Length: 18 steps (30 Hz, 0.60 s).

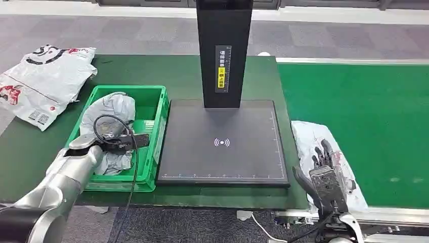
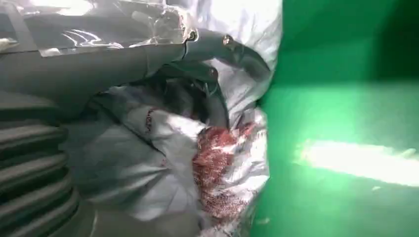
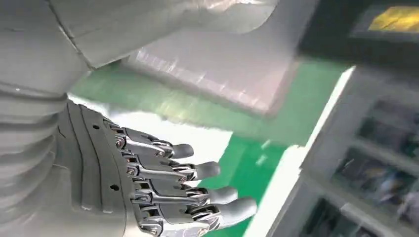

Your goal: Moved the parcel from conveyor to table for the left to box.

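A white parcel [image 1: 307,132] with dark and red print lies at the near left edge of the green conveyor [image 1: 364,111]. My right hand [image 1: 324,169] hovers just over its near end with its fingers spread and nothing in them; the right wrist view shows the right hand [image 3: 163,187] the same way. A crumpled grey-white parcel [image 1: 114,106] lies in the green bin [image 1: 164,116]. My left hand [image 1: 119,139] rests on top of it with fingers curled over it. In the left wrist view the left hand [image 2: 148,59] lies against that parcel [image 2: 163,153], beside the bin wall [image 2: 336,98].
A black scanner plate [image 1: 222,152] with a tall black column [image 1: 222,50] stands between bin and conveyor. White printed mail bags [image 1: 45,81] lie at the table's far left. A black cable [image 1: 132,172] hangs from my left wrist over the bin's front edge.
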Tool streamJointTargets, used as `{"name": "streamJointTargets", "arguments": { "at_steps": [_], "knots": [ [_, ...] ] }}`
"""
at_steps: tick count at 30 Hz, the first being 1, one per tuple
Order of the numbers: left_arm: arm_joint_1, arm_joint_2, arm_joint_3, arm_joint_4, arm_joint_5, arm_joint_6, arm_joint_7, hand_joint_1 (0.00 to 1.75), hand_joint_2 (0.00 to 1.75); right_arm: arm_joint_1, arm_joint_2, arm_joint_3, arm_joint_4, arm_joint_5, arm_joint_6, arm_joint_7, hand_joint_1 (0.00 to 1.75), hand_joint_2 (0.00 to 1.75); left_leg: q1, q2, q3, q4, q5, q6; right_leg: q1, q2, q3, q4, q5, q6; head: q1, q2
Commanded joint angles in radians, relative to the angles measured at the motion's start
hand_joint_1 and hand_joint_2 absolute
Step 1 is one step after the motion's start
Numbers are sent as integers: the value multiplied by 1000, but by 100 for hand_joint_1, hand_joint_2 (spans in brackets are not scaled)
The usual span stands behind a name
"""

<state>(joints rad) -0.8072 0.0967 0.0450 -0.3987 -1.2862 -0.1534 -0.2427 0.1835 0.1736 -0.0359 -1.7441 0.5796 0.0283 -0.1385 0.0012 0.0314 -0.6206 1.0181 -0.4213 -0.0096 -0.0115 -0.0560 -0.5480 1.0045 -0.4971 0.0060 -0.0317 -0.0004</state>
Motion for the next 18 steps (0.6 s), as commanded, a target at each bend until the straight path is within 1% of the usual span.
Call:
{"name": "streamJointTargets", "arguments": {
  "at_steps": [1, 3, 5, 7, 8, 9, 10, 11, 14, 15, 17, 18],
  "knots": [
    [118, -98, -83, -357, 302, -82, -134, 0, 175, -110, -69, -82, 173, 289, -126, 124, 0, 175, 2, -9, -1, -3, 3, 2, 1, -1, 3, -6, 2, 1, 0, 0],
    [200, -108, -98, -485, 417, -92, -154, 0, 175, -139, -93, -125, 215, 309, -137, 127, 0, 175, 1, -5, -1, -3, 2, 3, 1, 1, 3, -6, 3, 2, 0, 0],
    [278, -131, -90, -591, 535, -96, -182, 0, 175, -166, -108, -160, 249, 352, -156, 139, 0, 175, -1, 2, 1, -4, 1, 2, 0, 11, 3, -7, 6, 2, 0, 0],
    [337, -144, -106, -665, 596, -92, -175, 0, 175, -192, -110, -183, 283, 423, -167, 155, 0, 175, -3, -2, -1, -3, 1, 3, -3, 5, 1, -5, 4, 4, 0, 0],
    [348, -146, -114, -671, 599, -91, -175, 0, 175, -200, -109, -187, 289, 426, -167, 154, 0, 175, -3, -6, -2, -2, 2, 4, -3, 2, 1, -6, 3, 4, 0, 0],
    [366, -148, -123, -685, 620, -91, -176, 0, 175, -212, -110, -189, 306, 466, -177, 168, 0, 175, -3, -10, -1, -3, 2, 5, -4, -1, 3, -8, 1, 8, 0, 0],
    [378, -150, -134, -689, 632, -92, -177, 0, 175, -221, -113, -189, 322, 494, -179, 179, 0, 175, -3, -15, -2, -1, 2, 7, -4, -8, 5, -7, -1, 8, 0, 0],
    [384, -152, -139, -688, 631, -91, -177, 0, 175, -223, -114, -190, 326, 494, -179, 180, 0, 175, -4, -18, -2, -2, 2, 8, -5, -12, 7, -8, -1, 9, 0, 0],
    [383, -150, -142, -686, 634, -88, -177, 0, 175, -225, -113, -191, 333, 497, -180, 179, 0, 175, -4, -12, -2, -2, 0, 8, -5, -4, 6, -9, 1, 9, 0, 0],
    [381, -148, -142, -685, 636, -88, -177, 0, 175, -224, -112, -191, 331, 497, -180, 179, 0, 175, -5, -5, -4, 0, -1, 8, -5, 0, 2, -6, 2, 9, 0, 0],
    [379, -147, -142, -684, 637, -87, -177, 0, 175, -223, -111, -191, 330, 497, -180, 179, 0, 175, -5, 0, -3, -1, -1, 7, -5, 8, 2, -8, 4, 9, 0, 0],
    [379, -147, -142, -684, 637, -87, -177, 0, 175, -223, -111, -191, 330, 497, -180, 179, 0, 175, -6, 2, -4, -1, -1, 8, -6, 8, -1, -6, 4, 9, 0, 0]
  ]
}}
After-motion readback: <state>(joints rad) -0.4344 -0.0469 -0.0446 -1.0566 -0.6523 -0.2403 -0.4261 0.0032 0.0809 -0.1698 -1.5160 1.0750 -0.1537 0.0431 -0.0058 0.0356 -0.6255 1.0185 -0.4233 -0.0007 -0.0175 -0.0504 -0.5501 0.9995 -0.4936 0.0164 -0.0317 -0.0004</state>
